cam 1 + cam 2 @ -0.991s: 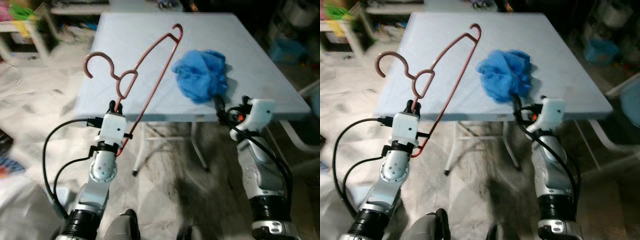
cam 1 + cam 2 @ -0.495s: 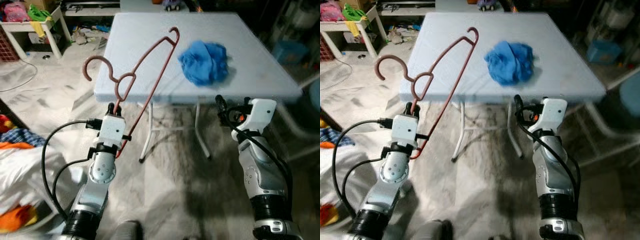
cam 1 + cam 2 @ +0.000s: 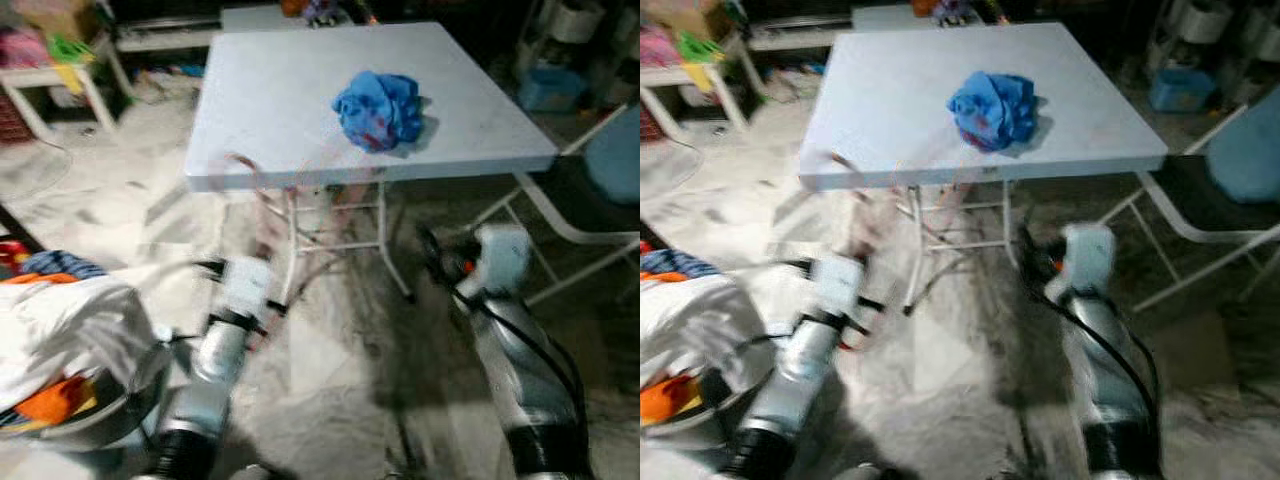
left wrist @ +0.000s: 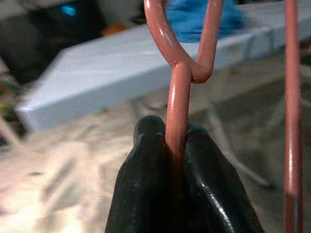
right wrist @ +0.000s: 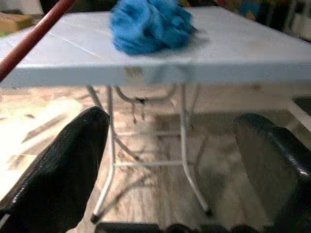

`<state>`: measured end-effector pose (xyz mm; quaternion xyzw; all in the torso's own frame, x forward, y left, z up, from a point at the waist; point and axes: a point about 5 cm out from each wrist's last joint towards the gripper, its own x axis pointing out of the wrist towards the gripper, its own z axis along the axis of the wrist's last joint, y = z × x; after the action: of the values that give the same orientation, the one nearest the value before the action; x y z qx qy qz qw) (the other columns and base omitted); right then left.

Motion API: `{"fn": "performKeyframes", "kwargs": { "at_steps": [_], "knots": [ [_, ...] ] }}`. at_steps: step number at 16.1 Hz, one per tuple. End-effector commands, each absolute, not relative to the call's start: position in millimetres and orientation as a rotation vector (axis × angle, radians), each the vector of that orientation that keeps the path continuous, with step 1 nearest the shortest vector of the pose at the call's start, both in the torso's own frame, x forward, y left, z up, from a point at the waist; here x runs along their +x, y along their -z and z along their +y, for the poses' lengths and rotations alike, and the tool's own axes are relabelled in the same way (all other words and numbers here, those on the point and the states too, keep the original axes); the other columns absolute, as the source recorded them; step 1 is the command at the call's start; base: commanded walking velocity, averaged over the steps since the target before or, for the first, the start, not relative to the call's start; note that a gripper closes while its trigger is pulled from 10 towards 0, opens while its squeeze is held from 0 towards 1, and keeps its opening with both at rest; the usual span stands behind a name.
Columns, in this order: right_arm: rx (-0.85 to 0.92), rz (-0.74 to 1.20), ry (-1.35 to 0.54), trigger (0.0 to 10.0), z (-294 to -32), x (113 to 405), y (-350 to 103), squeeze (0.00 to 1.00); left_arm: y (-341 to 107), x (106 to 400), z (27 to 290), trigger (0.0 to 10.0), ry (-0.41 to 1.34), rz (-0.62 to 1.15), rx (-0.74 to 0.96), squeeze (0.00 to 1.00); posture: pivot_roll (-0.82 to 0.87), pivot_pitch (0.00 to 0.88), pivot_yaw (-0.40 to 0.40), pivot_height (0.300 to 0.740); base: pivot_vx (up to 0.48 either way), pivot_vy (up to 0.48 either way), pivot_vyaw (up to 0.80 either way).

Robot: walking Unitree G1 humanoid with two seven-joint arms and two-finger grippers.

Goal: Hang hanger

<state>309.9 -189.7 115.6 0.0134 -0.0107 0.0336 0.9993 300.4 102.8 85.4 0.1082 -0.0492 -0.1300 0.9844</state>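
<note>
Fingers [image 4: 146,194] of the left gripper [image 4: 177,141] pinch the stem of one reddish hanger [image 4: 179,104], held up before the table [image 3: 270,100]. Right gripper [image 5: 170,170] hangs with its two fingers spread wide, holding nothing. One blue cloth [image 3: 378,108] lies bunched on the single pale table; one chair [image 3: 590,190] stands beside it.

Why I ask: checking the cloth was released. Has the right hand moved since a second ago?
Yes. The right hand, open, has drawn back from the table: earlier it reached the near edge by the blue cloth, now it is over floor.
</note>
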Motion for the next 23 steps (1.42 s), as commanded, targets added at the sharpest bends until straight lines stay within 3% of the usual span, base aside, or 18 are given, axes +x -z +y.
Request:
{"fn": "performKeyframes", "kwargs": {
  "at_steps": [1,6,9,14,23],
  "knots": [
    [0.031,-0.05,-0.062,10.0,-189,310,-123,0.0,-84,302,104,10.0,0.293,-0.087,0.215,0.0,-0.08,0.137,0.031,0.74,0.0,0.0,0.0],
    [-0.008,-0.031,0.005,10.0,-201,297,-122,0.0,-63,306,95,10.0,0.445,0.016,0.204,0.0,-0.2,0.133,0.04,0.74,0.0,0.0,-0.15],
    [-0.025,-0.026,0.058,10.0,-208,289,-119,0.0,-55,307,88,10.0,0.488,0.067,0.189,0.0,-0.23,0.132,0.063,0.74,0.0,0.0,-0.8],
    [-0.009,0.004,0.066,10.0,-197,284,-108,0.0,-54,311,83,10.0,0.56,0.07,0.181,0.0,-0.23,0.105,0.086,0.74,0.0,0.0,-0.8],
    [-0.008,0.004,0.067,10.0,-189,287,-108,0.0,-53,305,71,10.0,0.662,0.039,0.17,0.0,-0.23,0.138,0.094,0.74,0.0,0.0,-0.8]
  ]
}}
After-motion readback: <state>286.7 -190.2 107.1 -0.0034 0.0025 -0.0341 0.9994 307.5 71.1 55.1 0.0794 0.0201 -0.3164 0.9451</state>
